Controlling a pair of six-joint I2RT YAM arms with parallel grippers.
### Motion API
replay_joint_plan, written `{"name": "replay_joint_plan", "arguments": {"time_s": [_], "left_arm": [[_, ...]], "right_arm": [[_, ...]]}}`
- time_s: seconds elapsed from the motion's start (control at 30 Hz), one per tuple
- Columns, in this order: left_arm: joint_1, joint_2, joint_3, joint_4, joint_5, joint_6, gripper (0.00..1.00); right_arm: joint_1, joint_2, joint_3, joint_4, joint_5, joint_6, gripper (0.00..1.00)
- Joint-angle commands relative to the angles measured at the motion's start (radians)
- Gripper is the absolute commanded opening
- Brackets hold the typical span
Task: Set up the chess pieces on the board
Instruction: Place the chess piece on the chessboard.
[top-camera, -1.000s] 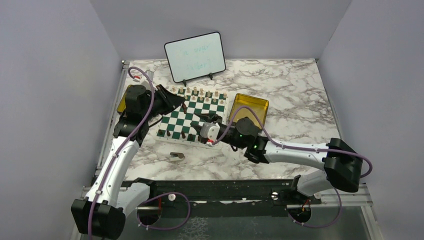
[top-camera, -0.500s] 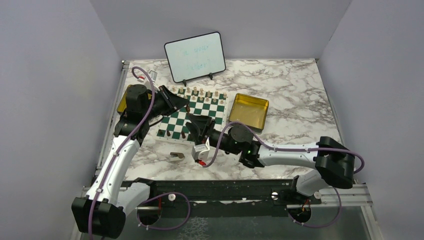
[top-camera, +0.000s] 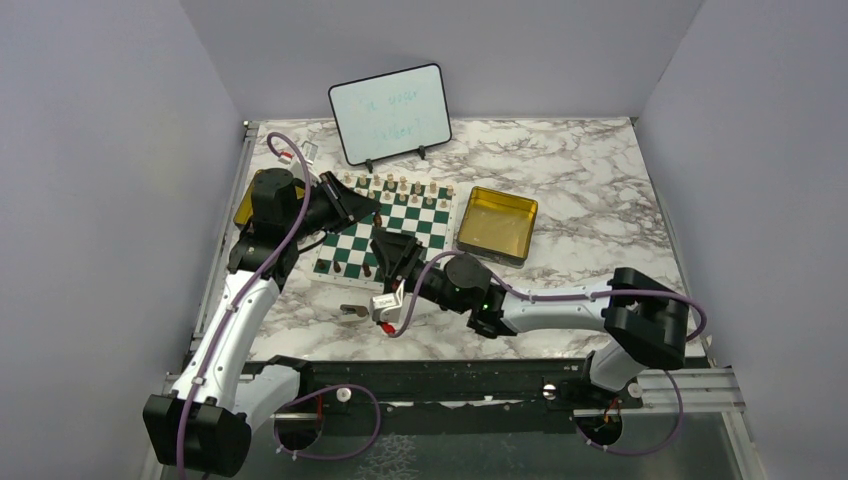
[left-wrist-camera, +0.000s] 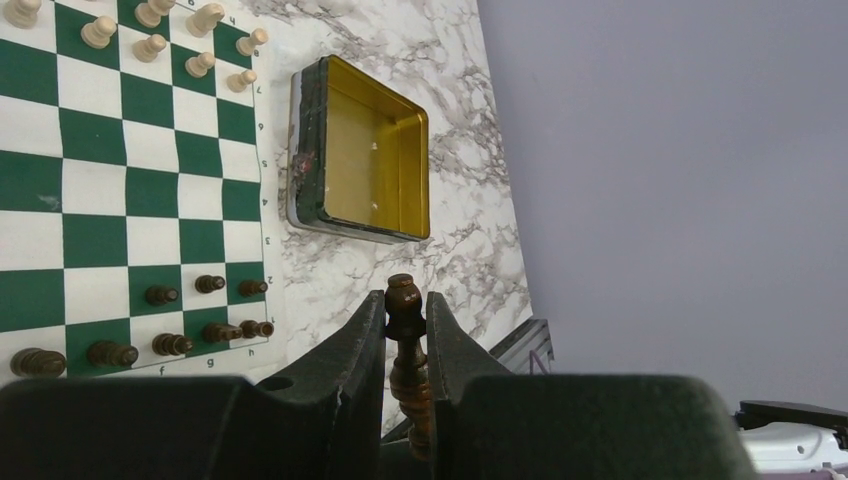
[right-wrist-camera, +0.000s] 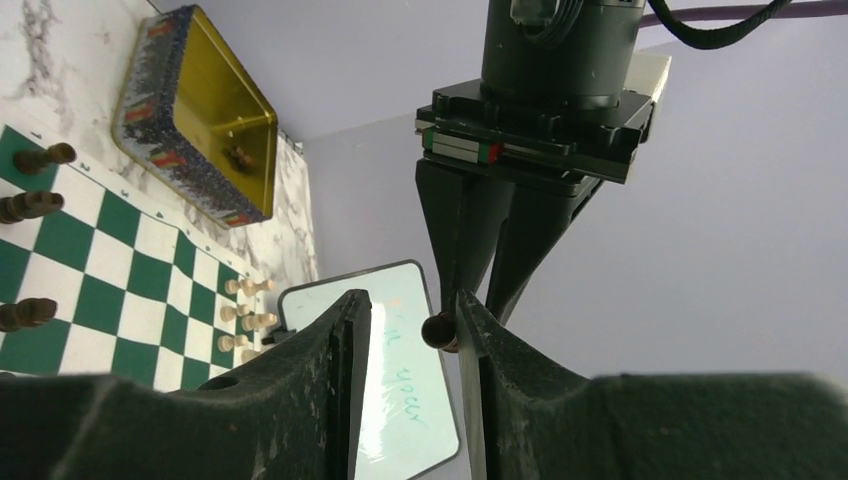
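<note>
The right arm has swung left, away from the gold tin (top-camera: 497, 222) just beside the board (top-camera: 425, 228)'s right edge. Its right gripper (right-wrist-camera: 410, 310) now hangs over the board's near edge, fingers spread, with nothing that I can see pinched between them. My left gripper (left-wrist-camera: 405, 300) sits above the board's left part, clamping a dark brown piece (left-wrist-camera: 404, 345) — long axis across the fingers, rounded head poking out past the tips. Light pieces (top-camera: 402, 186) line the board's far edge — dark pieces (left-wrist-camera: 190, 345) stand by its near edge.

White arm links (top-camera: 235, 315), black joints (top-camera: 272, 195), purple cables (top-camera: 560, 297), black wedge-shaped claw fingers (left-wrist-camera: 350, 355)
</note>
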Motion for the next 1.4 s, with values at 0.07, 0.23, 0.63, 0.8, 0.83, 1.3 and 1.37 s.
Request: {"name": "replay_joint_plan", "arguments": {"time_s": [0.07,0.23,0.63,0.8,0.83,1.3,1.37], "left_arm": [[-0.003,-0.008,0.044,-0.026,0.039,0.026,0.13],[-0.003,-0.006,0.044,-0.036,0.033,0.04,0.13],[-0.003,-0.006,0.048,-0.053,-0.008,0.071,0.13],[-0.003,-0.004,0.054,-0.068,-0.068,0.113,0.13],[-0.003,-0.003,0.059,-0.074,-0.087,0.129,0.13],[-0.003,-0.026,0.086,-0.147,-0.444,0.359,0.12],[-0.003,-0.032,0.083,-0.156,-0.488,0.391,0.12]], "right_arm": [[0.009,0.023,0.02,0.092,0.074,-0.049,0.38],[0.011,0.034,0.02,0.123,0.091,-0.066,0.32],[0.018,0.017,0.021,0.087,0.069,0.018,0.01],[0.02,0.001,0.014,0.086,0.072,0.137,0.01],[0.02,-0.004,0.011,0.088,0.073,0.171,0.01],[0.018,-0.069,0.082,-0.144,0.229,0.798,0.01],[0.015,-0.063,0.104,-0.186,0.245,0.884,0.01]]}}
